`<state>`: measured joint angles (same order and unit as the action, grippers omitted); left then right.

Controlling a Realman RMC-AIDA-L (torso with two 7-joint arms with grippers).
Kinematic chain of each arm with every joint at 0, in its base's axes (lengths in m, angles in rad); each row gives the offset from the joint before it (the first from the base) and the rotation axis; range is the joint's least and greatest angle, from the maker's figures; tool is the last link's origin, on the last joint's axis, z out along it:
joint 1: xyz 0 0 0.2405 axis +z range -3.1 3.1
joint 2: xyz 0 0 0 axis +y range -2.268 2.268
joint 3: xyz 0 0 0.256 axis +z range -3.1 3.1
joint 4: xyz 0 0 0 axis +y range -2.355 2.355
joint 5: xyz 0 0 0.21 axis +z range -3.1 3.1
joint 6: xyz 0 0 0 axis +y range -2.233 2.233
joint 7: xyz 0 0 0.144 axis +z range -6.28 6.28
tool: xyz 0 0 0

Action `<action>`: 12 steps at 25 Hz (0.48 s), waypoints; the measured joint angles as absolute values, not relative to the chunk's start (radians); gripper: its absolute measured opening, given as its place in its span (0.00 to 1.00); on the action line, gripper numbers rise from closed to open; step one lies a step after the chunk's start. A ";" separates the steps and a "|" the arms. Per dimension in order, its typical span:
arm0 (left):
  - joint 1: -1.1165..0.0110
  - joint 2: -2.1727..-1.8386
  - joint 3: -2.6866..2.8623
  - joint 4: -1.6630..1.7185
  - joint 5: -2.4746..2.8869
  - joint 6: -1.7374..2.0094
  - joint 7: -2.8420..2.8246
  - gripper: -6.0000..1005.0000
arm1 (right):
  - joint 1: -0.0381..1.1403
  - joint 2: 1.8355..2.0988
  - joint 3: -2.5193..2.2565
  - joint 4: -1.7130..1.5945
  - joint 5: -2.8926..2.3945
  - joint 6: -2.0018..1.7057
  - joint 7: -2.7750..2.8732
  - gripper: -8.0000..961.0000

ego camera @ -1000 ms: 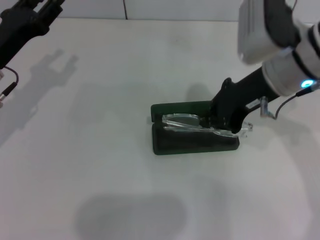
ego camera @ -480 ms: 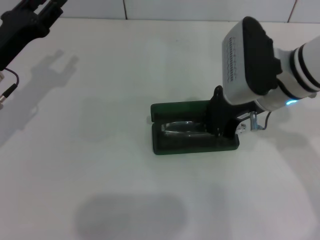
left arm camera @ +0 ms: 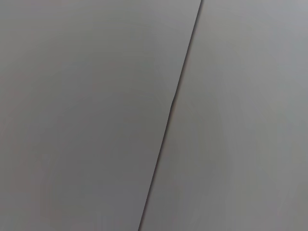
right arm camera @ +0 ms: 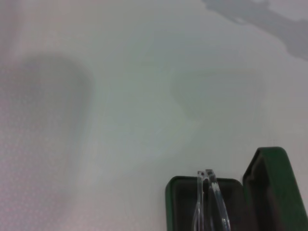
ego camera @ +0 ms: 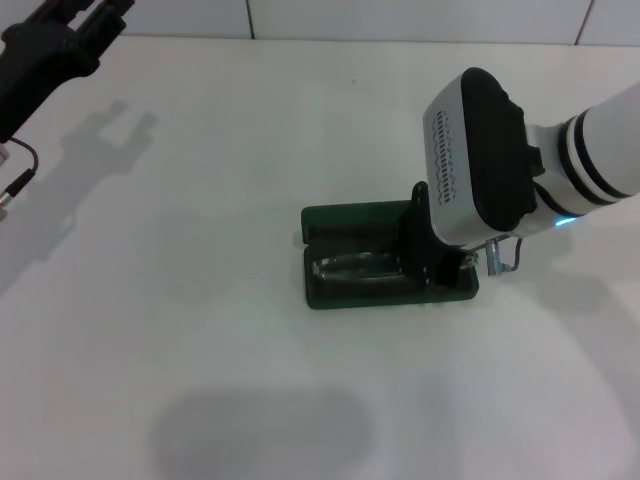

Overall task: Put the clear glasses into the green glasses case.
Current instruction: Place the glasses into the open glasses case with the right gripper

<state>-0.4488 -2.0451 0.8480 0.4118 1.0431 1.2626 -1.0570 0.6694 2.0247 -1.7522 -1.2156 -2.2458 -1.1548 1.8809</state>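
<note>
In the rounded green glasses case (ego camera: 345, 282), the clear glasses (ego camera: 350, 266) lie.

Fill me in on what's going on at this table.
The right gripper is down at the right end of the open green case, with the clear glasses lying in the case's tray. It still grips them. The lid stands open behind. The left gripper is parked high at the table's far left corner, away from the work.

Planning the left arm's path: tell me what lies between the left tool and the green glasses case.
Bare white table only, per head view, from left tool to green glasses case.
</note>
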 joint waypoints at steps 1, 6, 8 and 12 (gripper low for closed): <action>-0.449 -2.045 0.848 0.412 1.043 1.262 -1.057 0.56 | 0.667 2.025 -1.754 -1.217 -2.246 -1.149 1.874 0.12; -0.448 -2.045 0.848 0.411 1.043 1.262 -1.056 0.56 | 0.642 2.025 -1.755 -1.232 -2.239 -1.127 1.824 0.12; -0.448 -2.045 0.849 0.411 1.043 1.262 -1.056 0.56 | 0.626 2.025 -1.757 -1.245 -2.237 -1.118 1.803 0.12; -0.446 -2.046 0.849 0.411 1.043 1.262 -1.055 0.56 | 0.605 2.026 -1.772 -1.258 -2.237 -1.104 1.777 0.12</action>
